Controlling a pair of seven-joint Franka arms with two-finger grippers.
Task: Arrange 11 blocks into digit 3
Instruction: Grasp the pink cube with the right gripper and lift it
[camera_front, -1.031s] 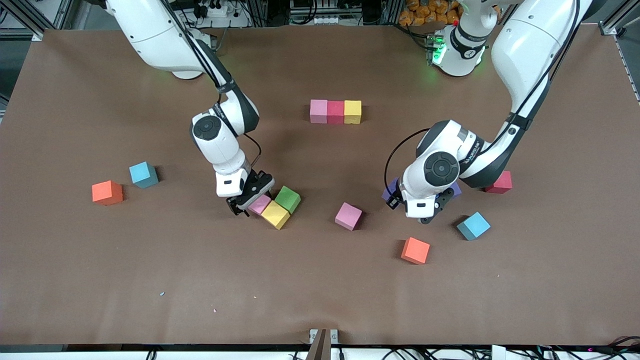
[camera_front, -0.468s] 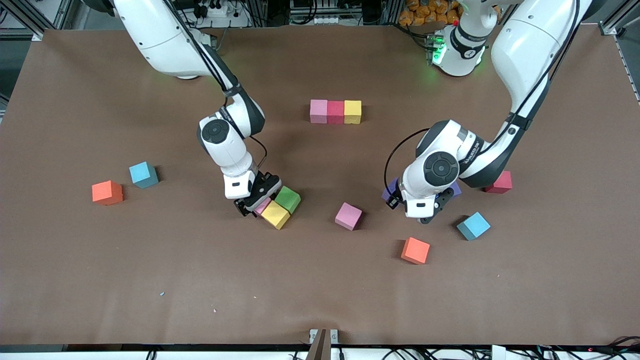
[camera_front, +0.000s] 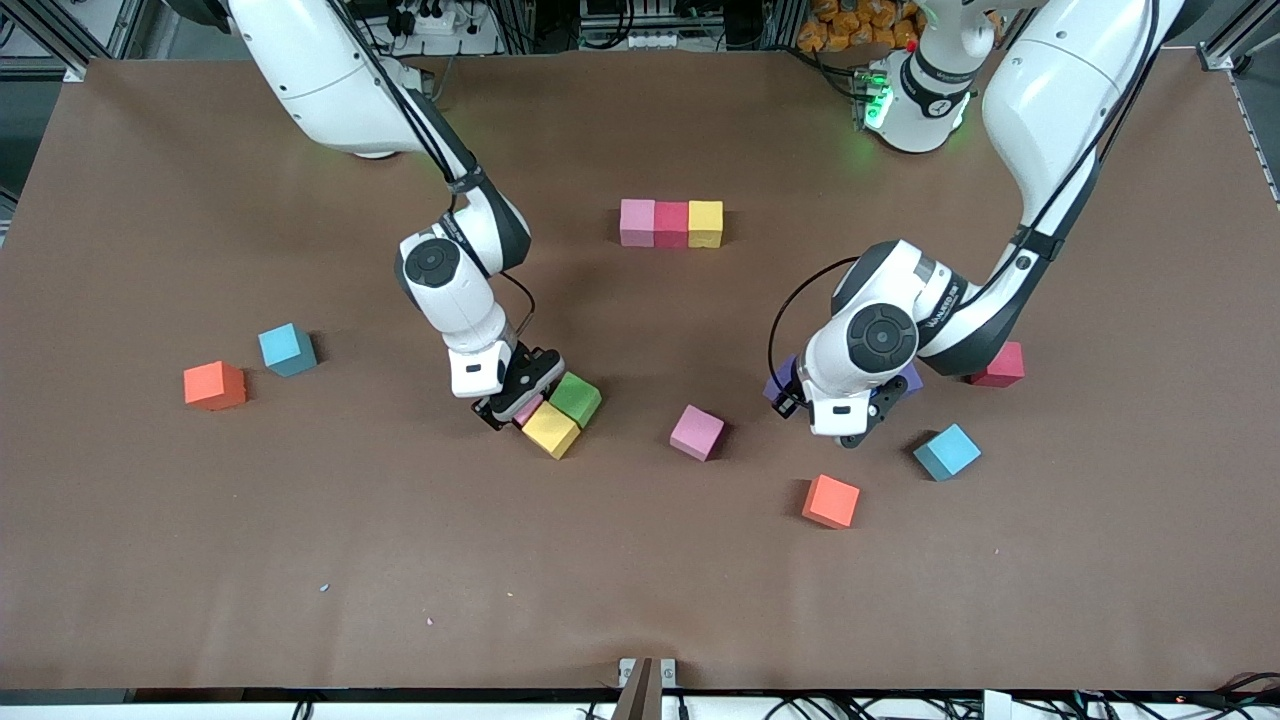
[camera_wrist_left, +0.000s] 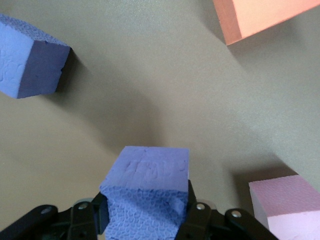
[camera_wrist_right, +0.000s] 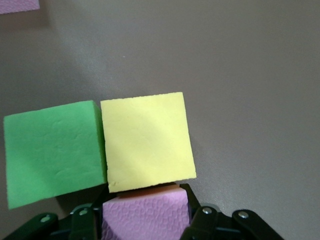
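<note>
1. Right gripper (camera_front: 512, 408) is down at table level, fingers (camera_wrist_right: 197, 220) clamped on a pink block (camera_wrist_right: 146, 216). That block touches a yellow block (camera_front: 551, 429), which touches a green block (camera_front: 576, 398).
2. Left gripper (camera_front: 860, 420) hangs over the table toward the left arm's end, fingers (camera_wrist_left: 197, 217) clenched on a purple block (camera_wrist_left: 147, 192). A second purple block (camera_wrist_left: 30, 62) sits near it on the table.
3. Only finished piece of the digit 3: row of pink (camera_front: 637, 222), red (camera_front: 671, 224), yellow (camera_front: 705, 223) blocks, touching, mid-table toward the bases.
4. Loose near the left gripper: pink (camera_front: 696, 432), orange (camera_front: 831, 501), light blue (camera_front: 946, 451), red (camera_front: 998, 365).
5. Loose at the right arm's end: light blue (camera_front: 287, 349), orange (camera_front: 214, 385).
</note>
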